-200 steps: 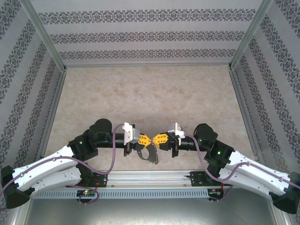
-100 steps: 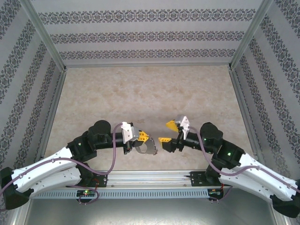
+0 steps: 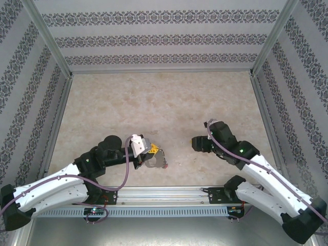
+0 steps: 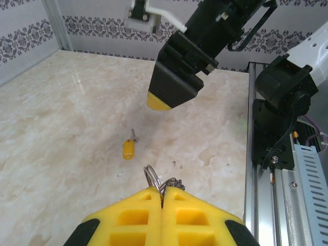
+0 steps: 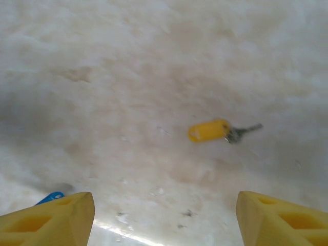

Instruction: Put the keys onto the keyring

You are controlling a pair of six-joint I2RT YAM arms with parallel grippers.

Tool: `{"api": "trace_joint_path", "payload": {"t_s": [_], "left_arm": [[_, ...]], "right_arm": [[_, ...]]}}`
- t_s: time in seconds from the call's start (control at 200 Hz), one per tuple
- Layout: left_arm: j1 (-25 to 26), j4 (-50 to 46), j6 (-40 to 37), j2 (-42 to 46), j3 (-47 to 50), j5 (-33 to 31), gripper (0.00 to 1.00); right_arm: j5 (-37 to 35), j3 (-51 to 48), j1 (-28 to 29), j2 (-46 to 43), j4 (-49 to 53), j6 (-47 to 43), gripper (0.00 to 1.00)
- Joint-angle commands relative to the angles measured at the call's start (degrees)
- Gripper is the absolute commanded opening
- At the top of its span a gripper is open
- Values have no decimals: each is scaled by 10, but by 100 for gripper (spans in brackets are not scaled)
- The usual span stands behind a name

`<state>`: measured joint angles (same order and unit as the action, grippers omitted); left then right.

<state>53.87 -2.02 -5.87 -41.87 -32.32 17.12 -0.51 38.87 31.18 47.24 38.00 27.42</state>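
My left gripper is shut on the grey metal keyring, whose wire loops stick out past the yellow fingertips. A key with a yellow head lies flat on the marble table ahead of it. My right gripper hangs open above that yellow key, pointing down, nothing between its fingers. In the left wrist view the right gripper hovers over the key. A blue key head peeks out beside the right gripper's left finger.
The marble table lies between patterned side walls, with an aluminium rail along its near edge beside the arm bases. Small dark specks mark the surface near the yellow key.
The two grippers were tip to tip a second ago. The right one has opened, drawn away to the right and turned downward. The left one drew back slightly, still holding the keyring.
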Motion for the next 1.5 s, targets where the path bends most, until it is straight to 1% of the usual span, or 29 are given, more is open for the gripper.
{"api": "trace_joint_path", "payload": {"t_s": [0.0,0.15,0.25,0.33,0.485,0.595,0.739,0.904,1.209,1.394,1.494], "left_arm": [[-10,32,23,13,7,0,0],[-20,62,41,12,15,36,0],[-25,71,50,8,16,51,0],[-28,77,56,6,18,56,0],[-33,96,65,-3,24,72,0],[-33,102,68,-4,27,77,0],[-34,108,70,-1,28,84,0],[-35,110,72,-1,29,87,0],[-35,117,75,4,32,94,0],[-35,119,75,12,34,95,0],[-35,121,75,15,36,96,0]], "right_arm": [[46,-1,-51,31,-5,6,70],[51,46,-80,134,4,-51,66],[66,67,-85,199,7,-81,63],[63,94,-87,246,23,-107,59],[50,131,-96,318,39,-145,50],[55,158,-93,366,48,-166,47],[44,187,-93,423,62,-190,42],[44,208,-85,465,70,-204,35],[29,223,-83,504,69,-214,26],[22,239,-77,528,81,-223,10],[16,240,-77,525,84,-224,8]]}}
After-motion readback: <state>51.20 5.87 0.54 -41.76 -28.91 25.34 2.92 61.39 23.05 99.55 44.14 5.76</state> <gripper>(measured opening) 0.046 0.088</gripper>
